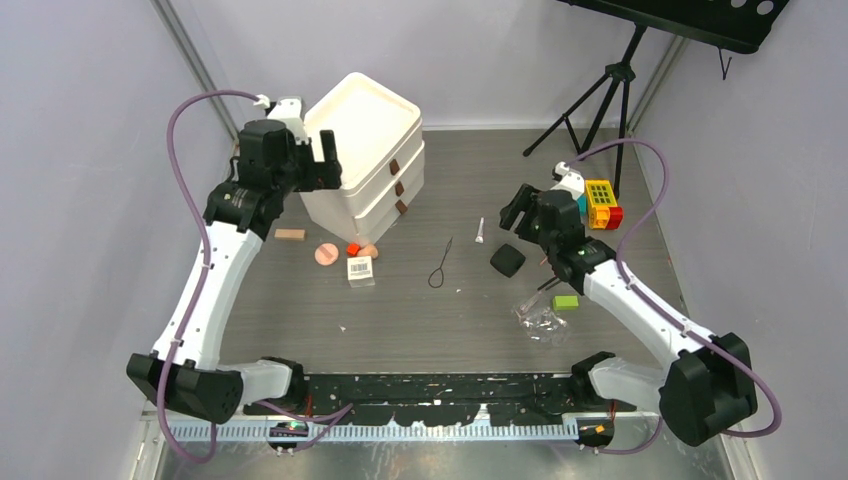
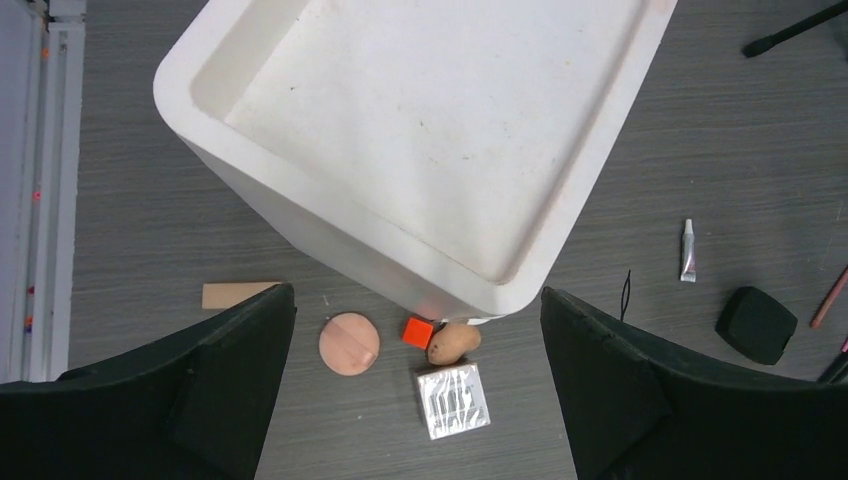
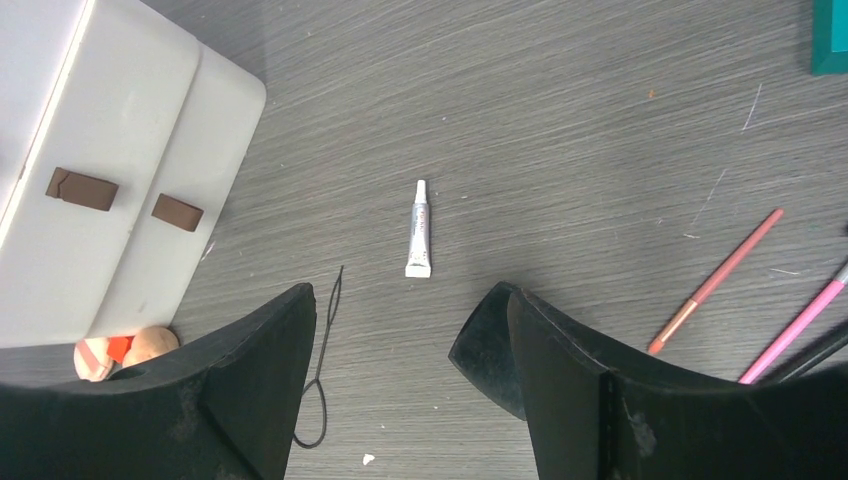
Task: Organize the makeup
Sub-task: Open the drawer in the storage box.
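top external first: left gripper (image 1: pixel 316 165) poised high over the white drawer box (image 1: pixel 365 140) toward the far-left of the desk (image 1: pixel 420 310), right gripper (image 1: pixel 517 210) hanging right of centre, probably scouting before any pick. makeup loose and unsorted: pink puff (image 1: pixel 326 254), peach sponge (image 1: pixel 369 250) and barcoded box (image 1: pixel 360 269) just in front of the drawers, black compact (image 1: pixel 507 260) beside the right gripper.

left wrist next: jaws spread wide, empty, framing that cluster. sponge just in front of the drawer box, touching or nearly touching a small red cube (image 2: pixel 418 332).

right wrist last: jaws wide too, nothing held, white tube (image 3: pixel 419 230) lying apart beyond them. compact mostly hidden behind one finger, pencils (image 3: pixel 715 285) cut off toward the right edge.
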`<act>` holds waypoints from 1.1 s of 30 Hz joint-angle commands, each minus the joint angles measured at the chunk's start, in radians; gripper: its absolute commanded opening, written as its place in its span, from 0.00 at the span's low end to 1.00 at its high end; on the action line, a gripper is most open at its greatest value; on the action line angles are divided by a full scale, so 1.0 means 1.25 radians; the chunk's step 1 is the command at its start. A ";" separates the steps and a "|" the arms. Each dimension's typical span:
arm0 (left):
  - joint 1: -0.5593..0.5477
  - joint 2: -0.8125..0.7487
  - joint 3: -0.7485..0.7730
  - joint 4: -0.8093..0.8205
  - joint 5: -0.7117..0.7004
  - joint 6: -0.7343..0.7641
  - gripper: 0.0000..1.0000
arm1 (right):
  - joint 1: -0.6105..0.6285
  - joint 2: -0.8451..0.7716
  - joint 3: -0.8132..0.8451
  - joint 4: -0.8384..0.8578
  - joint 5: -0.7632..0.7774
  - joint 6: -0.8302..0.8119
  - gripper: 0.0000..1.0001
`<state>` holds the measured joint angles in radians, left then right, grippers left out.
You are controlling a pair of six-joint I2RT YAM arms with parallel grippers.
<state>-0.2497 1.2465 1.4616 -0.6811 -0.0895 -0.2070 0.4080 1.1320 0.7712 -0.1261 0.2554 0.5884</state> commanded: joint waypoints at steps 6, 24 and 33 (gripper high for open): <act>0.043 -0.007 -0.021 0.068 0.061 -0.021 0.94 | -0.002 0.050 0.055 0.060 -0.018 -0.011 0.75; 0.061 -0.020 -0.038 0.079 0.106 -0.030 0.90 | -0.003 0.073 0.062 0.081 -0.031 0.005 0.75; 0.062 -0.023 -0.034 0.076 0.117 -0.030 0.90 | -0.003 0.076 0.062 0.083 -0.035 0.025 0.75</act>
<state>-0.1802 1.2453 1.4162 -0.6319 0.0322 -0.2356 0.4080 1.2293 0.8120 -0.0704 0.2073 0.5987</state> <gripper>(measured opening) 0.903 0.750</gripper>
